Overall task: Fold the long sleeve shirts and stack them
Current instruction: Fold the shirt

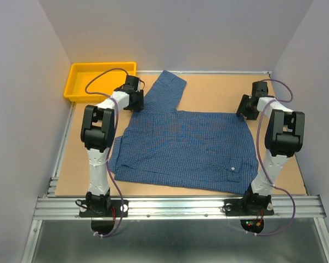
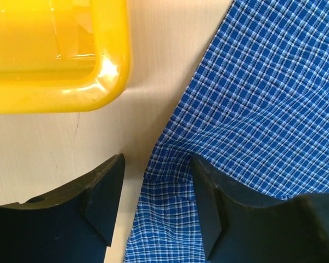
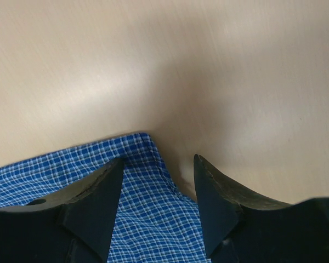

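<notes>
The blue checked long sleeve shirt (image 1: 186, 148) lies spread flat across the middle of the table, one sleeve (image 1: 167, 90) stretching toward the far edge. My left gripper (image 1: 132, 97) is open at the shirt's far left corner where the sleeve meets the body; in the left wrist view the cloth (image 2: 247, 104) lies between and under the open fingers (image 2: 211, 203). My right gripper (image 1: 247, 107) is open at the shirt's far right corner; in the right wrist view that cloth corner (image 3: 145, 181) sits between the open fingers (image 3: 101, 203).
A yellow bin (image 1: 100, 80) stands at the far left corner, just left of the left gripper; its rim (image 2: 107, 76) shows in the left wrist view. Metal rails edge the table. Grey walls close both sides.
</notes>
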Available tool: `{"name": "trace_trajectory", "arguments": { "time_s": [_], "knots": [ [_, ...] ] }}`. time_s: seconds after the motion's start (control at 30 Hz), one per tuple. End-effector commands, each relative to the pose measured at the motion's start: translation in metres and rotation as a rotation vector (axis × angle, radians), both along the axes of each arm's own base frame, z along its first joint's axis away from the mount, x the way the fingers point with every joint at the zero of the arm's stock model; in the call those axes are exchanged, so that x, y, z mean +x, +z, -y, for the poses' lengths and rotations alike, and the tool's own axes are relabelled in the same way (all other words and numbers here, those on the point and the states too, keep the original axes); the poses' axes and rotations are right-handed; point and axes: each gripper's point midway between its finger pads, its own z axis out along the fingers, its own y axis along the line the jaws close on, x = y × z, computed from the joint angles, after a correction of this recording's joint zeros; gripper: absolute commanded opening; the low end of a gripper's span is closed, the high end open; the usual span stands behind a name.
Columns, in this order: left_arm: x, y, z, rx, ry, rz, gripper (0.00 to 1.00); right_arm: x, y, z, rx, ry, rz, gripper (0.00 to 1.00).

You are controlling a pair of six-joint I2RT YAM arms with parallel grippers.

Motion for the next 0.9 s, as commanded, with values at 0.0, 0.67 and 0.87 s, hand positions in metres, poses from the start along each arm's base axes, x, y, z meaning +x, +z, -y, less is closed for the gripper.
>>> {"name": "trace_trajectory", "arguments": {
  "time_s": [0.0, 0.67, 0.87],
  "knots": [
    [0.012, 0.01, 0.005, -0.019, -0.021, 0.033, 0.6, 0.037, 0.028, 0.004, -0.019, 0.036, 0.117, 0.6],
    [0.01, 0.002, 0.004, -0.013, -0.023, 0.017, 0.49, 0.024, -0.013, -0.043, 0.107, 0.247, 0.042, 0.45],
    [0.012, 0.001, 0.004, -0.012, -0.018, 0.022, 0.39, 0.023, -0.014, -0.04, 0.088, 0.251, 0.036, 0.21]
  ]
}}
